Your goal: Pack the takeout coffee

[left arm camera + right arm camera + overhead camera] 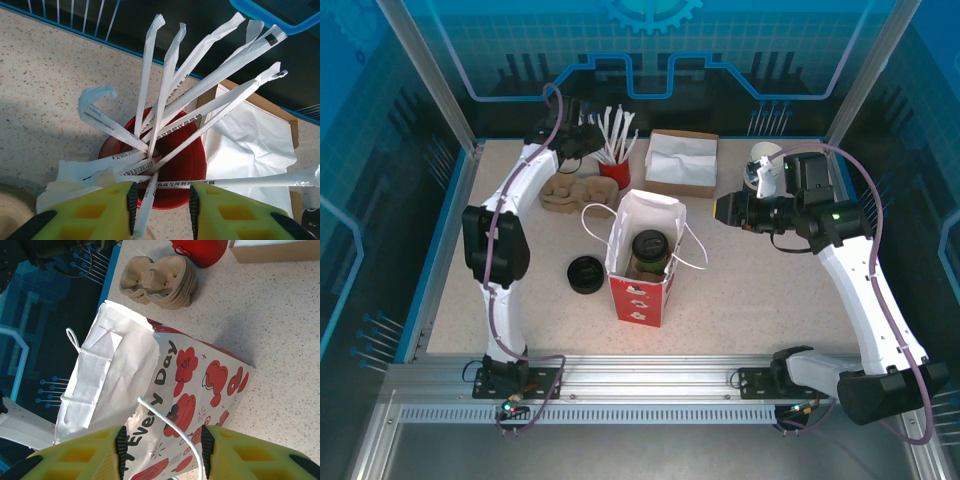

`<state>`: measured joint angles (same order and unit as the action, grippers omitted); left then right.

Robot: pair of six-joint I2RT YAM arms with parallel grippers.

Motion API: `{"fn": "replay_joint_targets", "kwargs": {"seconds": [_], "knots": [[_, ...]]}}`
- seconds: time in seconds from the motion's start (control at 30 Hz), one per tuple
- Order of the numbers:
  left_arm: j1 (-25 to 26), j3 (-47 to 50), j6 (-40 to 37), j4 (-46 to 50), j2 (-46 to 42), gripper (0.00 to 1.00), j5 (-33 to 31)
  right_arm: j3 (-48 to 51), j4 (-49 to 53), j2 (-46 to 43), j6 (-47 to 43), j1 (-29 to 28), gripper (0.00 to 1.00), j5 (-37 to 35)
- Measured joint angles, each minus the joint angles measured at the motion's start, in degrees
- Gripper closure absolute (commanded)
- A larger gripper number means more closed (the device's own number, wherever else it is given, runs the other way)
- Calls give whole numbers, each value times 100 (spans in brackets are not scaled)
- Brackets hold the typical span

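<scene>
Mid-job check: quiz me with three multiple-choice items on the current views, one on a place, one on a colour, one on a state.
1. Where is the lidded coffee cup? A on the table; B inside the paper bag; C in the cardboard box.
2. What colour is the cup holding the wrapped straws? A red; B blue; C white.
3. How does the paper bag stand? A on its side; B upright, top open; C upright, top folded shut.
Answers: 1 B, its dark lid shows down the bag's open top; 2 A, red wall shows beneath the straws; 3 B, it rests on its base, mouth gaping.
</scene>
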<state>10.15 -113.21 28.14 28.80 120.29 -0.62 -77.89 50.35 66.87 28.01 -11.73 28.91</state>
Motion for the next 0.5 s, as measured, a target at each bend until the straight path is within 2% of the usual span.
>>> {"fn": "replay_joint_targets", "kwargs": {"seconds": [0.13, 0.4, 0.5], "knots": [[22, -13, -2, 24, 94, 67, 0, 2, -9, 0, -20, 0, 54, 0], [74, -22, -7, 72, 136, 89, -2, 2, -9, -2, -87, 0, 54, 0], [85, -24, -7, 72, 136, 92, -9, 2, -7, -15, -107, 0, 54, 0]]}}
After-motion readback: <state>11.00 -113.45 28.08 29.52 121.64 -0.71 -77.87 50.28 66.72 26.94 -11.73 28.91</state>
